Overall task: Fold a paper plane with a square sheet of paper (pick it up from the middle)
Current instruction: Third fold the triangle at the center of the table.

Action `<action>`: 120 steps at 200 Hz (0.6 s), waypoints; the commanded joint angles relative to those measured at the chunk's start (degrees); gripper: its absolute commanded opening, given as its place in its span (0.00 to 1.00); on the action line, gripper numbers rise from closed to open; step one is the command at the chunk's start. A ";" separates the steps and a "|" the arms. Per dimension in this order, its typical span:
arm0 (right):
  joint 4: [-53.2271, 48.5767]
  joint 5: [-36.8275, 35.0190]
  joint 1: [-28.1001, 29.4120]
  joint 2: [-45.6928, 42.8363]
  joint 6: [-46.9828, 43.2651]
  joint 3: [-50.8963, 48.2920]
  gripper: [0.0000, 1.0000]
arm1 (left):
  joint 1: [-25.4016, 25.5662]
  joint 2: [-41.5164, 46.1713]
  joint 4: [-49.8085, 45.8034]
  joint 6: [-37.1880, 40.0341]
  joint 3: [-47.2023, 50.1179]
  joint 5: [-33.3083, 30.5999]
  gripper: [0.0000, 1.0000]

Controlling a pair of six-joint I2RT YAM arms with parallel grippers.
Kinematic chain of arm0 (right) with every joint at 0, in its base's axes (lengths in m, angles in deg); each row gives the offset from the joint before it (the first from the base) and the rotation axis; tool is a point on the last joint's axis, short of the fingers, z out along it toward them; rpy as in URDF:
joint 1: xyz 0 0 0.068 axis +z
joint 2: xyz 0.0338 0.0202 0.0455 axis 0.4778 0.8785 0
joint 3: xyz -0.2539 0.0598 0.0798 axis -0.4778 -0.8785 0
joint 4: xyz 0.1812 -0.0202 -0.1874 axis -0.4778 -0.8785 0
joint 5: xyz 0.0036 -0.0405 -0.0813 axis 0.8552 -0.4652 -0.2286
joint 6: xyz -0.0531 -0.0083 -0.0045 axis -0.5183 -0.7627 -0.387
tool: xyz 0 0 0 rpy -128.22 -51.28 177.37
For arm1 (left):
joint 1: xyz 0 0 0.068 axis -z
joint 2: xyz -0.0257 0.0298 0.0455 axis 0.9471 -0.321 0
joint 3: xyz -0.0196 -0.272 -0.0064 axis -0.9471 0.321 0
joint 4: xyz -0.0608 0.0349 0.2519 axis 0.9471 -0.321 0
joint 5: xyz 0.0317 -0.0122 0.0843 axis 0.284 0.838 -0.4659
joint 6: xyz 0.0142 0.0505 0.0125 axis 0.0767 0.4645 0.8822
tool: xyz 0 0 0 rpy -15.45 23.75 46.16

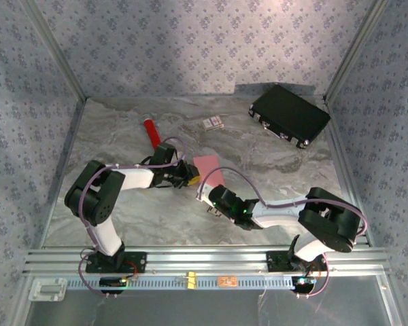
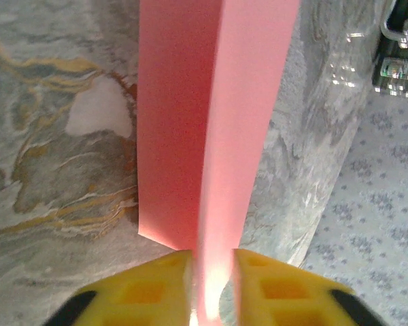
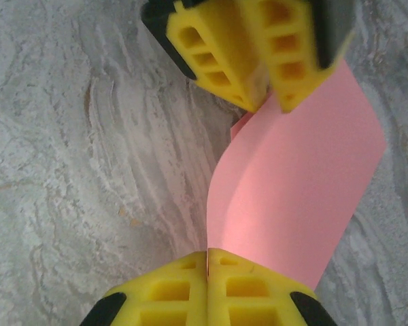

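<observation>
Sheet (image 1: 207,165), table (image 1: 122,217) centre, likely first middle fold: right gripper (image 3: 208,255) clamps edge, left gripper (image 2: 211,257) narrowly parted around crease; next probably flatten crease.

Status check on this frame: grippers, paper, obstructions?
Right gripper shut on pink sheet, at its edge. Left gripper, fingers slightly apart around the fold. Sheet bowed between them. Black case and red cylinder far back, apart.

In left wrist view, square sheet of paper (image 2: 211,102) ran off top edge; black case (image 2: 394,51) cropped at rt edge. Top view: print on small card (image 1: 213,123) too small to read.
</observation>
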 commanded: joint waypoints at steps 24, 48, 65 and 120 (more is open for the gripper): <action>-10.32 18.81 -5.78 -3.93 10.62 3.73 0.05 | -0.51 8.17 -11.19 4.16 -2.06 -7.01 0.51; -14.46 28.76 -10.74 -2.85 17.56 6.34 0.05 | -0.59 10.14 -17.15 7.02 -3.84 -9.60 0.55; -16.37 33.46 -12.90 -1.49 20.60 8.02 0.05 | -0.68 10.27 -17.96 7.68 -4.57 -9.25 0.55; -18.31 42.86 -15.00 1.75 26.27 10.60 0.04 | -0.65 9.52 -16.38 8.69 -6.08 -7.00 0.44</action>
